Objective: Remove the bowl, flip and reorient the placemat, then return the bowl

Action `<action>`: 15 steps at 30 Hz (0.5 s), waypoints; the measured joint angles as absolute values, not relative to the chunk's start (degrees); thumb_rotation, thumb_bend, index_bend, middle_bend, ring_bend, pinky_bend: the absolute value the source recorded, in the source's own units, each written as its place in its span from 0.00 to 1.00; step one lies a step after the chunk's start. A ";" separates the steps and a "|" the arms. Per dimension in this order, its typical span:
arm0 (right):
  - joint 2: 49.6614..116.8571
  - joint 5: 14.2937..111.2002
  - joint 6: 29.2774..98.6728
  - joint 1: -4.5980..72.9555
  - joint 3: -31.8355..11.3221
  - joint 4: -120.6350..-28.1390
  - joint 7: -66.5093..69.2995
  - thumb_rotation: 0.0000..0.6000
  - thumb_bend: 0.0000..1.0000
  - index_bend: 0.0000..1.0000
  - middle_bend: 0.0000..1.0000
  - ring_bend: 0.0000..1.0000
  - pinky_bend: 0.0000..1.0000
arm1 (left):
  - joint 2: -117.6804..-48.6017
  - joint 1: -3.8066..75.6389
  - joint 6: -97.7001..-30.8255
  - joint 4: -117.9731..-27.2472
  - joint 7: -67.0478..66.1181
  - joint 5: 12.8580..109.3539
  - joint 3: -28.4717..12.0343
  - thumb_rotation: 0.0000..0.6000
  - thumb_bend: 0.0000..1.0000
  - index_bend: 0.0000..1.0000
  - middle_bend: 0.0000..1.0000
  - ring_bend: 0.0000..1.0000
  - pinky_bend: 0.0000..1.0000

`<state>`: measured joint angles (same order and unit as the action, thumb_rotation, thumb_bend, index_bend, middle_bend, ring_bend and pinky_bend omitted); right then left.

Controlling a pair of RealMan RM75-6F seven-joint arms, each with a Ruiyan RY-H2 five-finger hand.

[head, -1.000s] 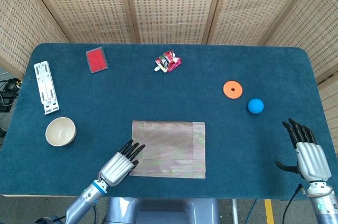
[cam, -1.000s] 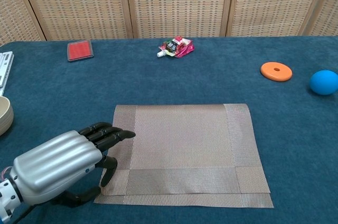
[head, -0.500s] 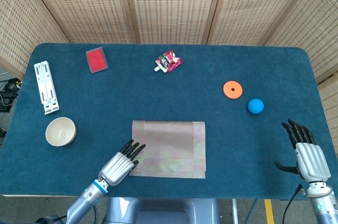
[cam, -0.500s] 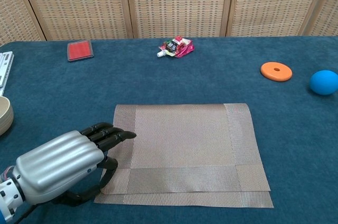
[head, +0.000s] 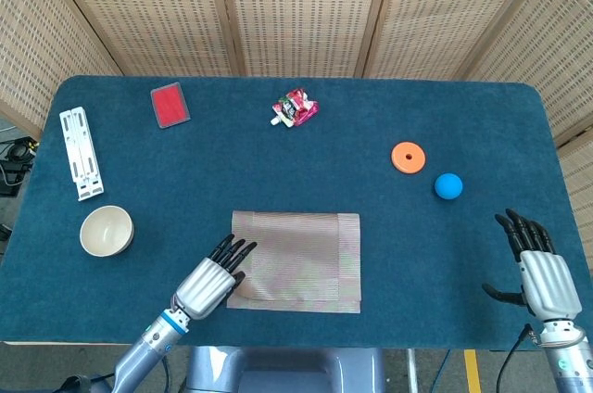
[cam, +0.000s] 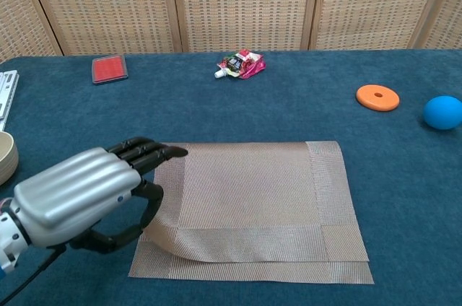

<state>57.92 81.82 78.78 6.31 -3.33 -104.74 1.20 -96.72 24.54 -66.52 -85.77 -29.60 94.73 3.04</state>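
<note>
The woven beige placemat (head: 301, 249) lies at the middle of the table near the front edge, with a second layer showing along its near side. My left hand (head: 208, 282) is at its near left corner. In the chest view the left hand (cam: 79, 201) pinches the placemat (cam: 253, 190) by its left edge, and that corner curls up off the lower layer. The cream bowl (head: 107, 231) stands on the blue cloth to the left, apart from the mat, and shows at the frame edge in the chest view (cam: 6, 158). My right hand (head: 537, 268) hovers open at the front right, holding nothing.
At the back left lie a red pad (head: 170, 104) and a white rack (head: 81, 152). A pink snack packet (head: 295, 107) lies at the back middle. On the right are an orange disc (head: 408, 157) and a blue ball (head: 448, 186).
My left hand has risen and moved a little forward, taking the mat's near left corner up with it, so the top layer now curls. The right hand has stayed put.
</note>
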 measured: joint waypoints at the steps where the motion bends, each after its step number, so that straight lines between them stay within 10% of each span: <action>1: 57.87 81.86 78.90 6.27 -3.35 -104.76 1.25 1.00 0.11 0.00 0.00 0.00 0.00 | -96.33 24.72 -66.59 -86.64 -29.54 94.42 2.38 1.00 0.49 0.60 0.00 0.00 0.00; 15: 57.71 79.62 78.00 6.78 -4.54 -103.59 2.81 1.00 0.11 0.00 0.00 0.00 0.00 | -91.50 32.84 -62.37 -92.61 -29.52 83.98 -14.18 1.00 0.49 0.60 0.00 0.00 0.00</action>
<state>57.71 79.62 78.00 6.78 -4.54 -103.59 2.81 -91.50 32.84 -62.37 -92.61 -29.52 83.98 -14.18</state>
